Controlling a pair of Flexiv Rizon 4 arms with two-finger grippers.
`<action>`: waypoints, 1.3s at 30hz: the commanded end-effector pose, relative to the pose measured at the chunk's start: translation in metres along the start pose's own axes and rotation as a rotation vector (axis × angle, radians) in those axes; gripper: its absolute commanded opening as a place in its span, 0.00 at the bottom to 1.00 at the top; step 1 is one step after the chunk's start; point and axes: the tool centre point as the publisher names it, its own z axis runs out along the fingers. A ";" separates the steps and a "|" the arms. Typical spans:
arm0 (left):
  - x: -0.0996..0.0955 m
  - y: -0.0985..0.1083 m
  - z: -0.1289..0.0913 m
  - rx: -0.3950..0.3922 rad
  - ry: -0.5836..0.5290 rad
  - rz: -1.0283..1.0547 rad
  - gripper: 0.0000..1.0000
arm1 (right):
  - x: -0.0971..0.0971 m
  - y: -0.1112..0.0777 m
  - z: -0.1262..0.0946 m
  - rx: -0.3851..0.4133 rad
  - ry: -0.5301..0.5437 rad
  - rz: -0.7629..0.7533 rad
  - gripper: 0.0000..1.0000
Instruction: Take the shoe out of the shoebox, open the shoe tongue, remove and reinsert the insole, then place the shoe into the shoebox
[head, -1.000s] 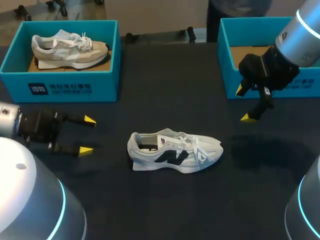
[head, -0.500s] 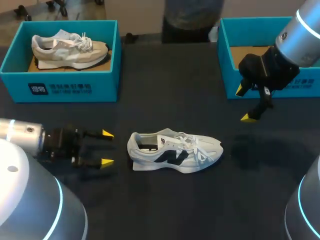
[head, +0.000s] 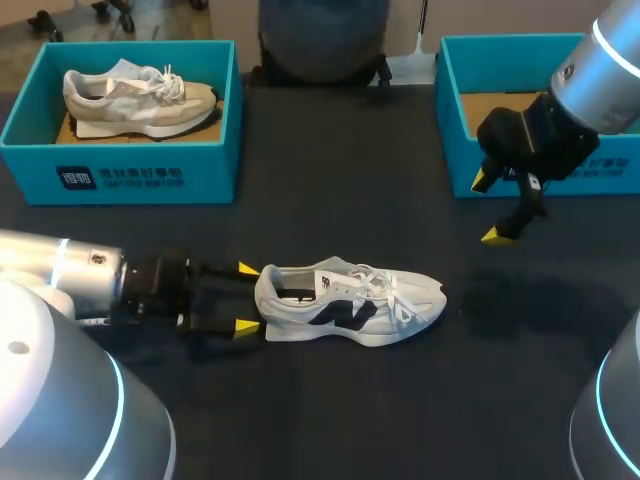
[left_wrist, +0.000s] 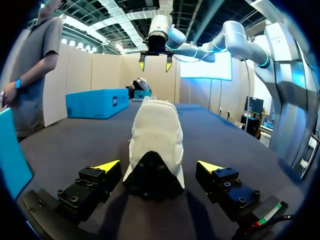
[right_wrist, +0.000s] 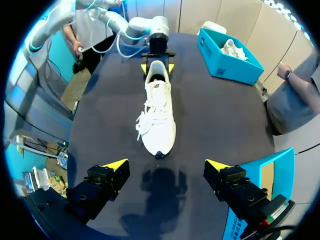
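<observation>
A dark table (head: 340, 160) is seen, and two blue boxes are placed at its far side. The left box (head: 120, 175) is at the far left corner, and a beige shoe (head: 140, 100) is laid inside it. The right box (head: 452, 110) is at the far right, and only a brown cardboard bottom can be seen in it.

The left arm (head: 60, 280) is stretched low over the table from the left side. The right arm (head: 610, 70) is held above the front wall of the right box.

The white shoe (head: 350, 303) of the task is not in a box. It is stood on its sole near the middle of the table, with the toe turned to the right and the heel turned to the left. A dark mark is seen on its side, and the laces are tied.

The left gripper (head: 247, 298) is positioned at the heel of the white shoe. Its fingers are spread, the heel is found between the yellow tips, and in the left wrist view a gap is seen on each side of the heel.

The right gripper (head: 488, 208) is held above the table, just in front of the right box and well apart from the white shoe. Its fingers are spread wide and nothing is held between them.
</observation>
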 end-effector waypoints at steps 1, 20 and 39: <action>0.000 -0.002 0.009 0.007 -0.016 -0.004 1.00 | 0.000 0.000 0.001 0.003 -0.001 0.001 1.00; -0.001 -0.008 0.021 -0.088 -0.020 0.049 1.00 | 0.000 0.000 0.001 0.003 -0.001 0.001 1.00; -0.008 -0.001 0.031 -0.104 -0.005 0.063 1.00 | 0.000 0.000 0.001 0.003 -0.001 0.001 1.00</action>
